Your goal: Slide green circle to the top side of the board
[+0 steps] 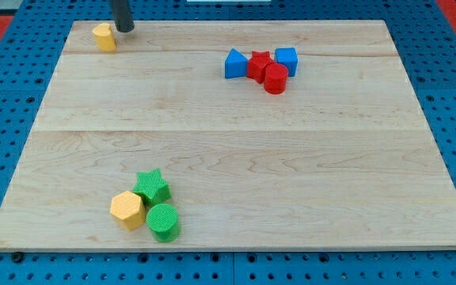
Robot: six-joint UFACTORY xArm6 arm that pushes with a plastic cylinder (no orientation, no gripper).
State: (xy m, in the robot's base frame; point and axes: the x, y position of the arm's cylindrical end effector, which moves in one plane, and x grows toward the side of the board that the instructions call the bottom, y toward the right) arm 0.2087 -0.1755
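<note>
The green circle point(163, 222) is a short green cylinder near the view's bottom left of the wooden board point(236, 150). It touches a green star point(152, 187) above it and a yellow hexagon point(127, 210) to its left. My tip point(123, 29) is at the view's top left, just right of a small yellow block point(104, 36), far from the green circle.
A cluster sits at the view's top right of centre: a blue triangle point(234, 64), a red star point(259, 65), a blue cube point(286, 59) and a red cylinder point(275, 79). A blue pegboard point(6, 95) surrounds the board.
</note>
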